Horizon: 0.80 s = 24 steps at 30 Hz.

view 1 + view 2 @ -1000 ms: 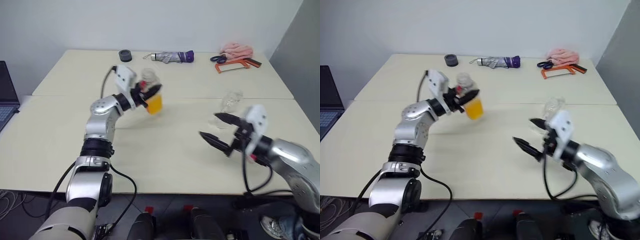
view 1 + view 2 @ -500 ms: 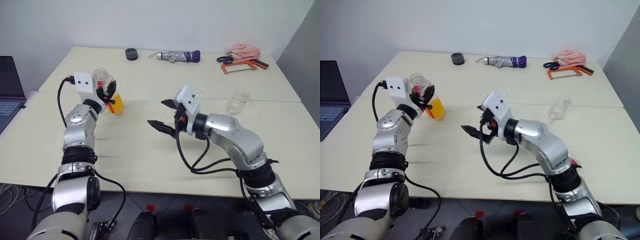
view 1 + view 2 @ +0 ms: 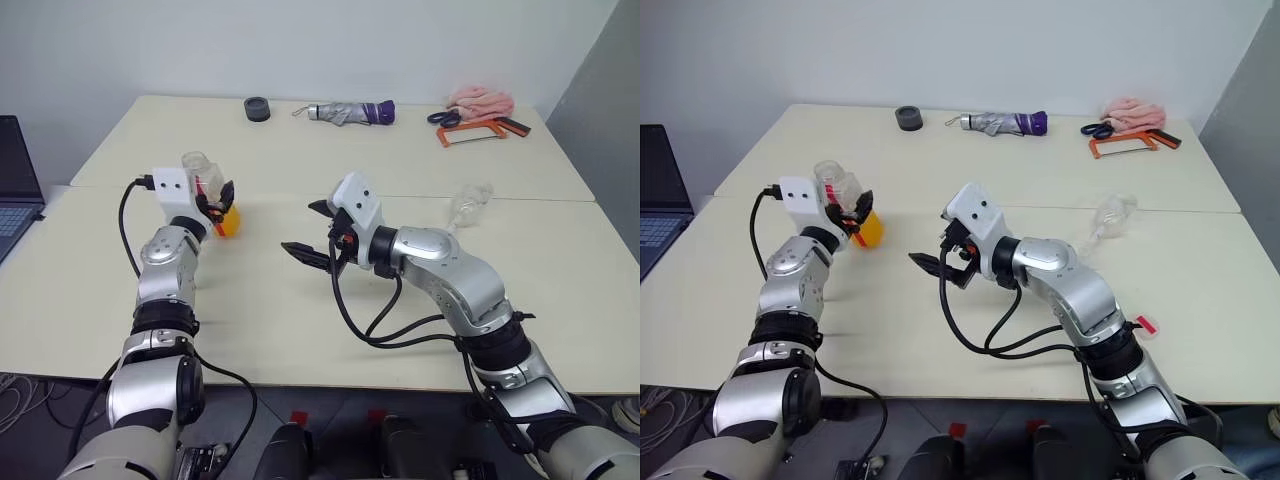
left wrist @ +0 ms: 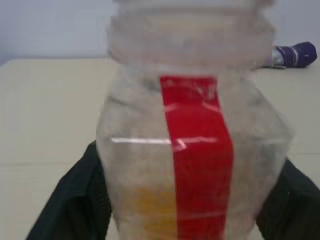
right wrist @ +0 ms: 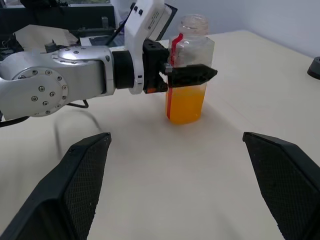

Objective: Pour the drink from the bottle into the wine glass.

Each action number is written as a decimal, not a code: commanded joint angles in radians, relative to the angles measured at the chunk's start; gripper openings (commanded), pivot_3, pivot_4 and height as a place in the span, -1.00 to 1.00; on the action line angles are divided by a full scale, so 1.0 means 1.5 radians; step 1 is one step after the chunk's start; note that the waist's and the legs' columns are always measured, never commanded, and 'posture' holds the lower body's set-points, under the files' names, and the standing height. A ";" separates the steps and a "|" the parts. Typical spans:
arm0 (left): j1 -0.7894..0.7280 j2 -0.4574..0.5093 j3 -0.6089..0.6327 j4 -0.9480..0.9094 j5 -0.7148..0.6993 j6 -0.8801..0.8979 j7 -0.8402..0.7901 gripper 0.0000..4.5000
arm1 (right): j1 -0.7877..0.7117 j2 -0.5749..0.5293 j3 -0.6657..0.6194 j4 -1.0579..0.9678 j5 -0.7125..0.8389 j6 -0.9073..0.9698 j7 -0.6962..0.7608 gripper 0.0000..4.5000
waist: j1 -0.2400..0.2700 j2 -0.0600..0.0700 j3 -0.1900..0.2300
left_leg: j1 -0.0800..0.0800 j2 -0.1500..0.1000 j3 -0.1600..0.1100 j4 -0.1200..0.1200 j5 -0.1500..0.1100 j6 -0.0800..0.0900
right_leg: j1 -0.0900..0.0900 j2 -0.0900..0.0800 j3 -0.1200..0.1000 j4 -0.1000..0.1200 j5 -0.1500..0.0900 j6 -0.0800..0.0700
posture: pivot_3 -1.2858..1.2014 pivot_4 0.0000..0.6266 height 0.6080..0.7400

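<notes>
The bottle point(image 5: 188, 50) stands upright on the pale desk point(image 3: 300, 330), toward its left side, with its wide neck uncapped and the orange drink point(image 5: 186, 102) filling roughly its lower half. A red stripe runs down its side. The left hand point(image 3: 221, 200) reaches level around the bottle at mid-height; whether it presses on the plastic or stands loose around it I cannot tell.

The right hand point(image 3: 299, 227) hovers above the middle of the desk with its two black fingers point(image 5: 82, 170) spread wide and nothing between them, pointing toward the bottle but apart from it.

The wine glass point(image 3: 468, 205) is on the right part of the desk, well apart from the bottle (it appears to stand upright).

Along the far edge sit a dark round roll point(image 3: 257, 108), a folded umbrella point(image 3: 345, 113), scissors point(image 3: 440, 117), an orange hacksaw point(image 3: 478, 130) and a pink cloth point(image 3: 480, 99). A laptop point(image 3: 15, 185) shows at the left edge
</notes>
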<state>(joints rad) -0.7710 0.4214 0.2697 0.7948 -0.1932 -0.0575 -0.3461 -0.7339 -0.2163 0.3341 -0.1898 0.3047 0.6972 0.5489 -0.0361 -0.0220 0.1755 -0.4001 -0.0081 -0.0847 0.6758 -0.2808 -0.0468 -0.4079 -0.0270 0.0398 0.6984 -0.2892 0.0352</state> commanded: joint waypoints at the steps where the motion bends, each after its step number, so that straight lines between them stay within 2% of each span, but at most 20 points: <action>1: 0.008 -0.001 0.001 -0.027 -0.003 -0.013 -0.001 0.99 | -0.003 0.000 -0.020 -0.031 0.003 0.002 0.003 1.00 | 0.000 0.000 0.000 | 0.000 0.000 0.000 0.000 0.000 0.000 | 0.000 0.000 0.000 0.000 0.000 0.000 | 0.03 -0.52 1.00; 14: 0.129 -0.031 -0.005 -0.149 0.017 0.002 0.070 0.99 | 0.046 -0.022 -0.039 -0.079 0.011 0.027 0.003 1.00 | 0.002 0.000 0.000 | 0.000 0.000 0.000 0.000 -0.001 0.002 | 0.000 0.000 0.000 0.000 0.000 0.000 | 0.03 -0.52 1.00; 24: 0.208 -0.065 -0.025 -0.257 0.016 0.052 0.101 0.99 | 0.114 -0.069 -0.080 -0.154 0.024 0.041 0.002 1.00 | 0.003 0.000 0.000 | 0.000 0.000 0.000 0.000 -0.001 0.002 | 0.000 -0.001 0.000 0.000 0.000 0.000 | 0.03 -0.52 1.00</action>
<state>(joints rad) -0.4654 0.3229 0.2379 0.4731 -0.1723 0.0138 -0.2041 -0.5654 -0.3134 0.2433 -0.3603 0.3207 0.7552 0.5485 -0.0322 -0.0221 0.1755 -0.4000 -0.0075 -0.0850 0.6754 -0.2827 -0.0435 -0.4074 -0.0282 0.0399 0.6979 -0.2892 0.0352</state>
